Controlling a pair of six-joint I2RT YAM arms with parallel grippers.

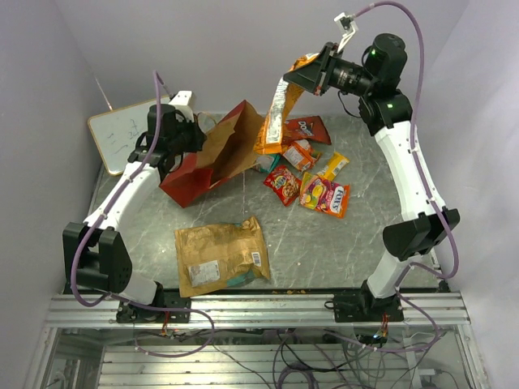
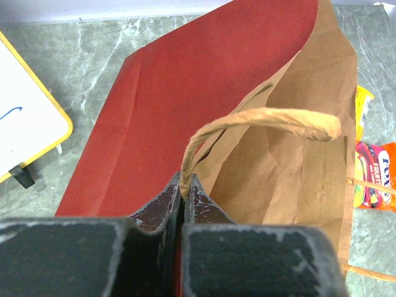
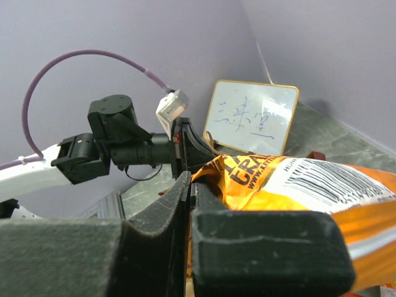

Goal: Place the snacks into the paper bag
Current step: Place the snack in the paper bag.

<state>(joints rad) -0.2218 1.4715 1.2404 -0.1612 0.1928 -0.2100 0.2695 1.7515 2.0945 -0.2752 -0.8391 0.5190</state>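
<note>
Lighting: bright, diffuse, from overhead. Shadows on the grey marbled desk (image 1: 324,243) are soft and short. Top view: sharp throughout. Wrist views: the black left claw (image 2: 184,185) and black right claw (image 3: 190,185) blur nearest the lens.

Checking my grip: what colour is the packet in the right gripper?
Orange packet in right gripper; right wrist view shows it best.
</note>
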